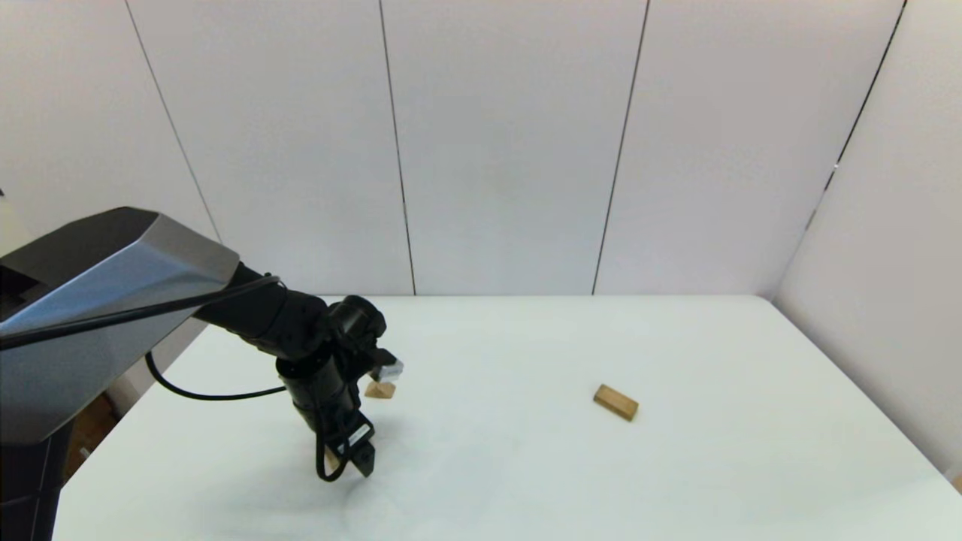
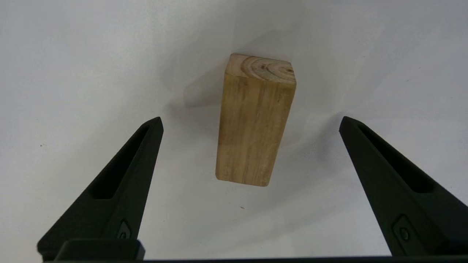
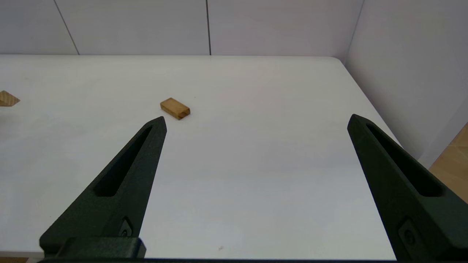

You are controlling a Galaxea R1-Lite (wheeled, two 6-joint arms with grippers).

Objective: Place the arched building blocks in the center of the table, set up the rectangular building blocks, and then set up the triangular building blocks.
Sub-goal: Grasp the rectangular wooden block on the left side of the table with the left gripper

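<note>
Room: pale panelled walls are closing in the back and right side of a white counter (image 1: 526,466) with rounded corners.
Left fingers: the left gripper (image 2: 250,124) is reaching down over the counter's left part, its two black fingers (image 2: 120,182) standing wide apart and gripping nothing.
Block between them: in the left wrist view a chunky light-tan wooden block (image 2: 254,124) is lying on the counter in the gap between the fingers, one long plain face up, an end face with growth rings showing at its far end; neither finger is touching it. By its bulk it is appearing to be the arched building blocks, though the hollow is not showing from here. In the head view it is almost wholly hidden behind the left arm.
Just beyond the left arm: the triangular building blocks (image 1: 380,390) is sitting on the counter near the wrist, partly hidden by it; it is also showing at the edge of the right wrist view (image 3: 8,99).
Farther right: the rectangular building blocks (image 1: 615,402) is lying flat, set at an angle, well apart from the other two, right of the counter's middle.
Right fingers: the right gripper (image 3: 256,122) is hanging above the counter's near edge with its fingers spread wide and holding nothing; it is out of the head view.
</note>
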